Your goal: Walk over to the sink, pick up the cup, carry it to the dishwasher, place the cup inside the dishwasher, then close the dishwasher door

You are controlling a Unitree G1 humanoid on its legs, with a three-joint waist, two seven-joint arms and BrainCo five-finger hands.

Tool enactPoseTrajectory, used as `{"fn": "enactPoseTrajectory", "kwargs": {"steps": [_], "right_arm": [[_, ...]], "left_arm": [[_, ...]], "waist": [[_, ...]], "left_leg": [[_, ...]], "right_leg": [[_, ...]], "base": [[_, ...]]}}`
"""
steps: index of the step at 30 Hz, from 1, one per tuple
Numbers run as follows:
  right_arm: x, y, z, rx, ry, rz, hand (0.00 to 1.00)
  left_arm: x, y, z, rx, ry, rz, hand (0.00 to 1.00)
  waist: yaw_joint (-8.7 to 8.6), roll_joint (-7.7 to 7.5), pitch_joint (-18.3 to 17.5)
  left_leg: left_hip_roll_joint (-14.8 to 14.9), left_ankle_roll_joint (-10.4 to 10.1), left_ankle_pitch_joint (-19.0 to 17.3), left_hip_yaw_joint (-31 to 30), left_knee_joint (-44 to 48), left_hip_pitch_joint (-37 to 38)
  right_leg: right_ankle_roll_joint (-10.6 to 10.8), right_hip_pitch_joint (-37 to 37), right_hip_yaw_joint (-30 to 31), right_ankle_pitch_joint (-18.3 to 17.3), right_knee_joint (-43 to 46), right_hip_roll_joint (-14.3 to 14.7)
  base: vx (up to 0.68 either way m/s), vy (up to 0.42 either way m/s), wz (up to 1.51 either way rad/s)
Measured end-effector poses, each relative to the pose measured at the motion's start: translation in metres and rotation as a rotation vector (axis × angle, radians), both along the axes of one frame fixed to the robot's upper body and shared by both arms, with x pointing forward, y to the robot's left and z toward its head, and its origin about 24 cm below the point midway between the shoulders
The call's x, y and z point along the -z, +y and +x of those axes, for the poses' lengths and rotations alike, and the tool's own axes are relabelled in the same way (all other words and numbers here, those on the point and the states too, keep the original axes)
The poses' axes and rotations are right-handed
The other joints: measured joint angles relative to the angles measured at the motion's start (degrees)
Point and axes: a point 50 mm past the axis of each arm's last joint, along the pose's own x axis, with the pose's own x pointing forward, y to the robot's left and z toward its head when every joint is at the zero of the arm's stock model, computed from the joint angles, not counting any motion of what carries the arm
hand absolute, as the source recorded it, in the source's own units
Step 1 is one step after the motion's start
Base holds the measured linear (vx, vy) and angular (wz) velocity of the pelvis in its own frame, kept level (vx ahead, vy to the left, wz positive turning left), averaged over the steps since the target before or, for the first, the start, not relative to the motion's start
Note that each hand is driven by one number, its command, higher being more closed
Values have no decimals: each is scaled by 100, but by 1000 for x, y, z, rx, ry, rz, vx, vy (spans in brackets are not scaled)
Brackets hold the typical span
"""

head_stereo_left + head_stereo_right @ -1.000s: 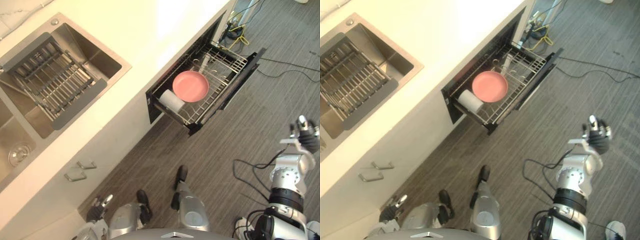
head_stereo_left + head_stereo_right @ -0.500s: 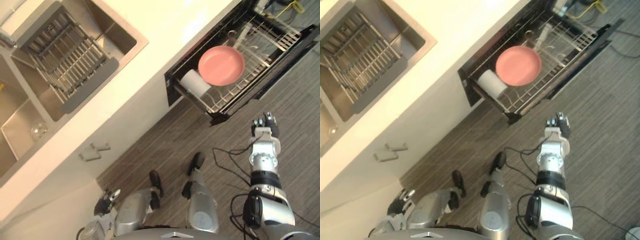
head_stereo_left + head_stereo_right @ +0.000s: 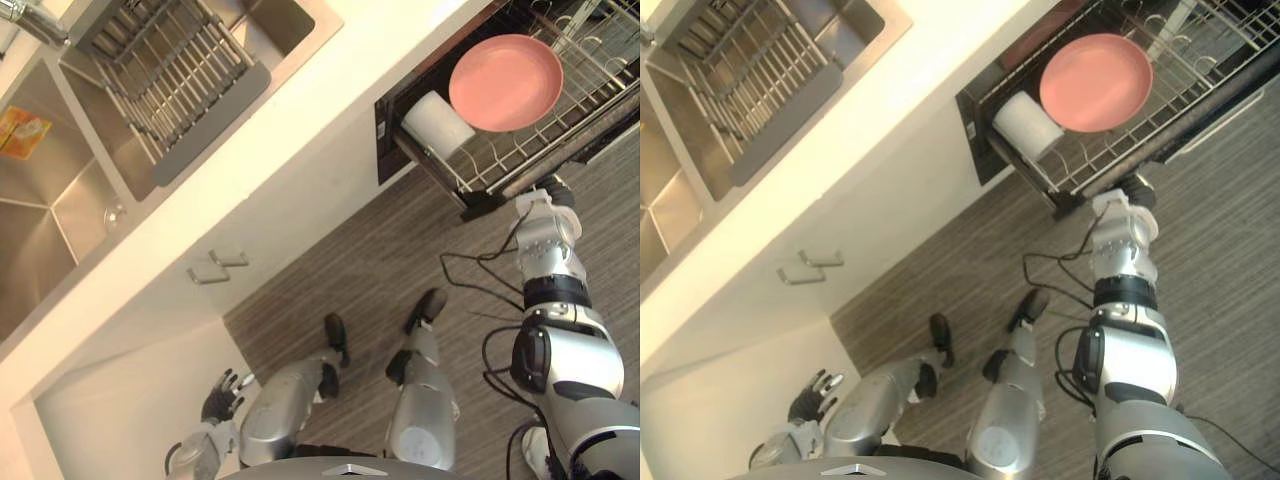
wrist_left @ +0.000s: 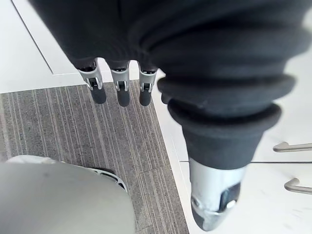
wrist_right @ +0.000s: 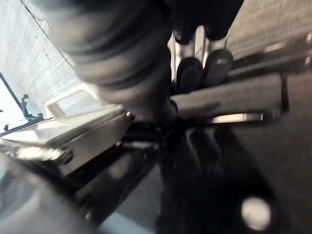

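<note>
- The cup [image 3: 437,122], white, lies on its side in the open dishwasher rack [image 3: 520,150], just beside the pink plate [image 3: 505,68].
- The right hand [image 3: 552,192] sets closed fingers [image 5: 189,72] against the dishwasher door [image 3: 1200,120] edge.
- The left hand [image 3: 220,397] hangs relaxed and empty, well apart from the dishwasher.

The cup [image 3: 437,122], a plain white cylinder, lies on its side in the near corner of the dishwasher's [image 3: 386,142] wire rack, just beside a pink plate [image 3: 505,68]. The dark dishwasher door [image 3: 1200,108] stands pulled open under the counter. The steel sink [image 3: 40,240] is well apart.
</note>
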Motion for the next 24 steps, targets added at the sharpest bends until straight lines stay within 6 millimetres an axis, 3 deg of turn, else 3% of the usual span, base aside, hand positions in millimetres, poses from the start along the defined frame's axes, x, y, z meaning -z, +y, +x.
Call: {"fn": "enactPoseTrajectory", "kwargs": {"steps": [3, 6, 10, 18, 19, 24], "right_arm": [[-3, 4, 3, -8, 56, -84, 100], [-21, 3, 9, 6, 73, -142, 100], [-45, 13, 18, 15, 115, -270, 100], [-85, 27, 27, 47, 145, -516, 100], [-92, 29, 28, 53, 140, -555, 0], [-111, 37, 31, 67, 140, -665, 0]], "left_arm": [[0, -2, 0, 13, -8, -18, 0], [0, -5, 0, 40, -17, -25, 0], [1, -10, -5, 76, -20, -44, 0], [3, -23, -16, 147, -9, -80, 0], [3, -25, -16, 159, -12, -82, 0], [2, -28, -16, 183, -29, -91, 0]], "waist": [[71, 13, -9], [255, 80, -57], [366, 165, -96], [750, 329, -217], [754, 365, -245], [861, 428, -293]], "left_leg": [[8, -39, 133, -208, -57, -100], [-12, -52, 286, -301, -202, -225], [-22, -48, 489, -517, -321, -305], [-12, -125, 642, -752, -433, -401], [-12, -133, 662, -815, -434, -416], [-12, -113, 709, -836, -439, -452]], "right_leg": [[-56, -8, -201, -18, 10, -6], [-124, -254, -307, -129, 325, -124], [-168, -377, -500, -286, 614, -238], [-228, -611, -698, -646, 1265, -462], [-206, -616, -774, -703, 1351, -498], [-197, -770, -787, -896, 1704, -625]], "base": [[-45, -17, 32], [-42, -5, 23], [-3, -20, 27], [24, -35, 18], [30, -45, 22], [51, -76, 7]]}}
